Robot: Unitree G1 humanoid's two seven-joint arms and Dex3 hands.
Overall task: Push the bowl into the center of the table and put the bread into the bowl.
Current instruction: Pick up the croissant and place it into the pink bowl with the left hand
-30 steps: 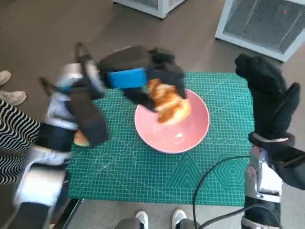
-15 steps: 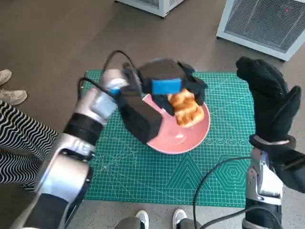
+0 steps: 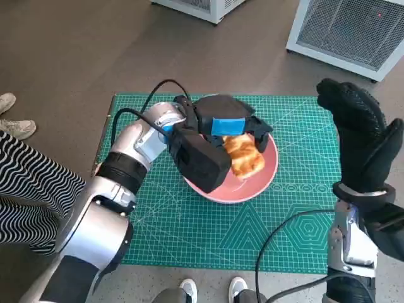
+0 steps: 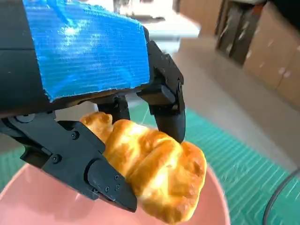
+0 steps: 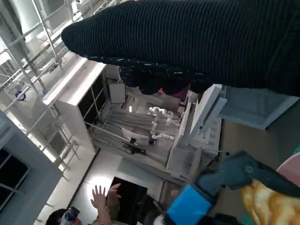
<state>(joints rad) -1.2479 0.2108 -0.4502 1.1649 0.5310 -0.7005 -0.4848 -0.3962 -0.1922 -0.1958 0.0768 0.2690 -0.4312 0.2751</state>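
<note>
- The left hand, black with blue tape across its back, pinches the bread between its fingers; it holds the golden, ridged bread over the pink bowl
- The bowl sits near the middle of a green cutting mat on the bench
- The right hand, in a black knitted glove, is raised at the mat's right edge, fingers apart, holding nothing

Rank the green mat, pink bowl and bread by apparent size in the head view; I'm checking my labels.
Largest to smallest:
1. green mat
2. pink bowl
3. bread, held by the left hand over the bowl
</note>
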